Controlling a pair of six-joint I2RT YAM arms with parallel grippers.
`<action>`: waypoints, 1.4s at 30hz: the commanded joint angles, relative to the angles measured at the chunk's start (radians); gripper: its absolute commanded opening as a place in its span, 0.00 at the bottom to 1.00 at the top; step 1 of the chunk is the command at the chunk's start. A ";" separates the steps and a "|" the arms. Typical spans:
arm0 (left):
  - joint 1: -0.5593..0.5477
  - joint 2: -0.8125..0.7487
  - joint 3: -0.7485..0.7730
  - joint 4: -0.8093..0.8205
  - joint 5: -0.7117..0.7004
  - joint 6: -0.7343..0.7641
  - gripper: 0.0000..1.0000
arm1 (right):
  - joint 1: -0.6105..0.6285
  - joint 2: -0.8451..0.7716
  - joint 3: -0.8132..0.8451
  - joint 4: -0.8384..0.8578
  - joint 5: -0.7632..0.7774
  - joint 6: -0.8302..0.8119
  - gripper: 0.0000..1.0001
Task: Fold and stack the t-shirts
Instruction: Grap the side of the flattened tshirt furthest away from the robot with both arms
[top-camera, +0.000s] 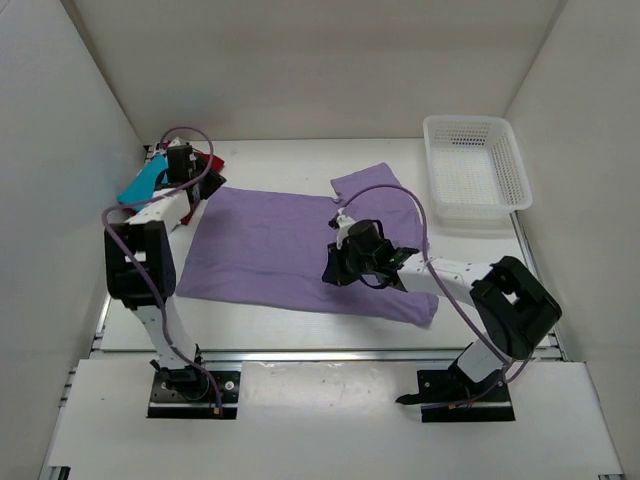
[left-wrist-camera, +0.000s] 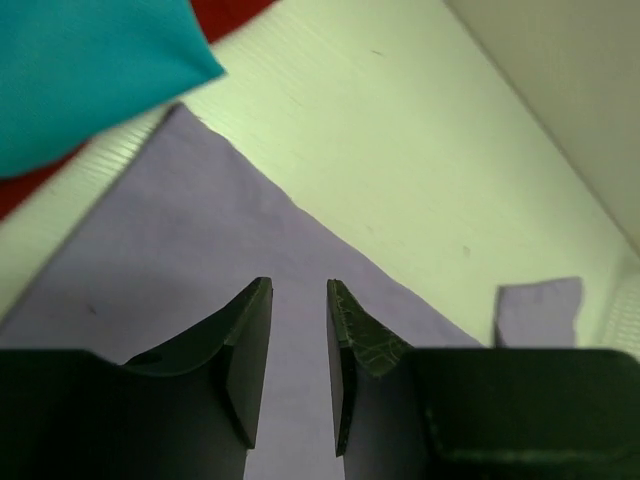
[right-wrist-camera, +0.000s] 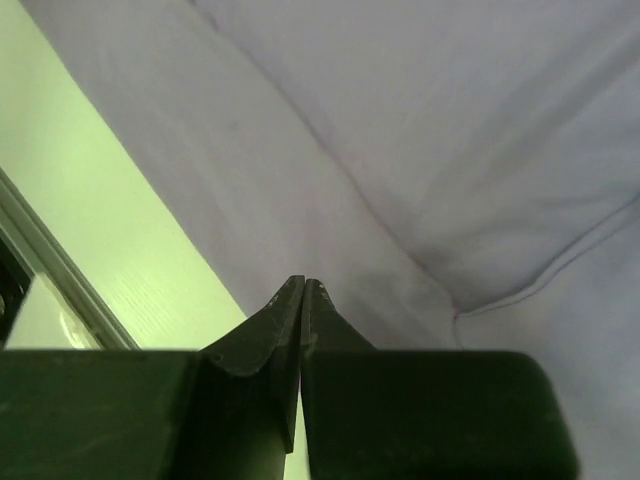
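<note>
The pale lavender t-shirt (top-camera: 270, 250) lies spread flat across the middle of the table, one sleeve (top-camera: 365, 185) toward the back. The teal t-shirt (top-camera: 140, 182) and the red t-shirt (top-camera: 211, 162) lie bunched at the far left. My left gripper (top-camera: 197, 188) is open over the lavender shirt's far left corner (left-wrist-camera: 200, 250), with teal (left-wrist-camera: 90, 70) and red (left-wrist-camera: 230, 12) fabric beyond it. In its wrist view the left gripper (left-wrist-camera: 300, 285) holds nothing. My right gripper (top-camera: 340, 265) is shut low over the lavender shirt (right-wrist-camera: 450, 150). The right gripper (right-wrist-camera: 302, 282) shows nothing between its tips.
A white plastic mesh basket (top-camera: 465, 121) stands at the back right. White walls close in the table on the left, back and right. A metal rail (top-camera: 330, 355) runs along the near edge.
</note>
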 joint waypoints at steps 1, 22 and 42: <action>0.025 0.078 0.132 -0.181 -0.063 0.100 0.39 | 0.004 0.039 -0.030 0.065 -0.020 -0.005 0.00; -0.016 0.326 0.437 -0.346 -0.289 0.287 0.35 | -0.030 -0.028 -0.217 0.071 -0.034 -0.006 0.00; -0.019 0.541 0.735 -0.528 -0.235 0.267 0.37 | -0.094 -0.284 -0.194 0.041 -0.105 0.008 0.04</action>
